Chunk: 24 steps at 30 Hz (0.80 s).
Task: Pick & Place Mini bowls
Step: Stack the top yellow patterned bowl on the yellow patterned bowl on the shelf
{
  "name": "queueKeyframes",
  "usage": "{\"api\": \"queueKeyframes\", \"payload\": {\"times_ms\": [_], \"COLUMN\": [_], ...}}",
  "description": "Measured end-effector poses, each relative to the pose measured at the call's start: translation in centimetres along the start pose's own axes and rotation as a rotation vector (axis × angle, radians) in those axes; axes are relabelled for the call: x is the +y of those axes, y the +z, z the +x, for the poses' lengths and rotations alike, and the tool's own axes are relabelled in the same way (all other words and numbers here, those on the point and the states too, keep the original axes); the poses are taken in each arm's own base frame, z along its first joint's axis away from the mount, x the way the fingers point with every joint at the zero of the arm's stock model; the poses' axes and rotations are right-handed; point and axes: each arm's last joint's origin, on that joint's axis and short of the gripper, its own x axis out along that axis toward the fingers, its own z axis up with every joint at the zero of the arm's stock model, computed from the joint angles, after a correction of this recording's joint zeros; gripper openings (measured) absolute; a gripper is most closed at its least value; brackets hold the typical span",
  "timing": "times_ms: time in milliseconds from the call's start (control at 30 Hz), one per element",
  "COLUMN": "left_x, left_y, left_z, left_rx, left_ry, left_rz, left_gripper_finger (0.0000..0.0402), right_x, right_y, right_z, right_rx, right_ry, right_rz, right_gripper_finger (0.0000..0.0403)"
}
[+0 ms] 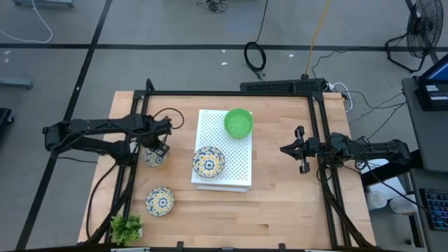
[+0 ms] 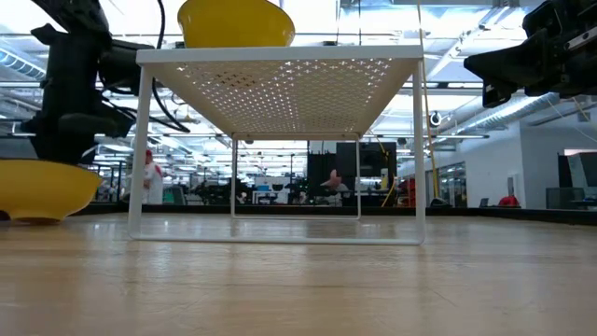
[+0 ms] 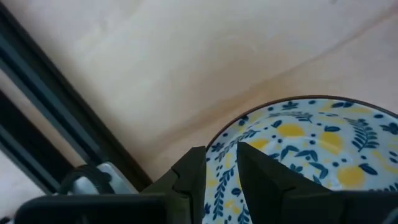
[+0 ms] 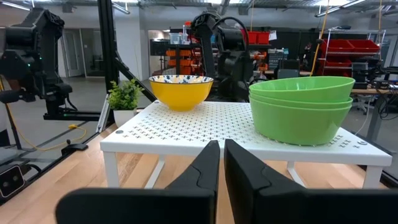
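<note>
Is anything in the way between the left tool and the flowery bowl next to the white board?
Nothing visible: the left tool already grips the rim of that patterned bowl on the table.

At least three bowls (image 1: 208, 162) on the board (image 1: 238, 168) (two (image 1: 159, 201) left of it)

Right end effector (image 4: 221, 163) faces the white perforated board (image 4: 205, 127), fingers together.
On the board, stacked green bowls (image 4: 302, 107) stand apart from a bowl with a yellow outside and patterned rim (image 4: 181, 91). A small plant (image 4: 124, 97) stands beyond the board's corner; the other arm (image 4: 219, 46) rises behind the yellow bowl.
</note>
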Motion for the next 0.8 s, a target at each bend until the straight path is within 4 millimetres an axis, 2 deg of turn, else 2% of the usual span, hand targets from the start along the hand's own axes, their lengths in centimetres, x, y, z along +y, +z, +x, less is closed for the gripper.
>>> {"api": "queueKeyframes", "payload": {"times_ms": [300, 667, 800], "left_x": [-0.23, -0.34, -0.66], "left_y": [-0.21, -0.02, 0.39], "left_z": [-0.02, -0.02, -0.04], "left_rx": [0.064, 0.039, -0.002], "left_ry": [-0.082, -0.088, -0.122], "left_rz": [-0.001, 0.025, 0.023], "left_gripper_finger": [0.0093, 0.0093, 0.0121], "right_x": [0.0, 0.0, 0.0], "right_y": [-0.01, -0.01, 0.0], "right_z": [0.0, 0.0, 0.0], "right_rx": [0.001, 0.001, 0.0], "right_ry": [0.0, 0.0, 0.0], "right_rz": [0.0, 0.0, 0.0], "right_gripper_finger": [0.0013, 0.0015, 0.0015]}}
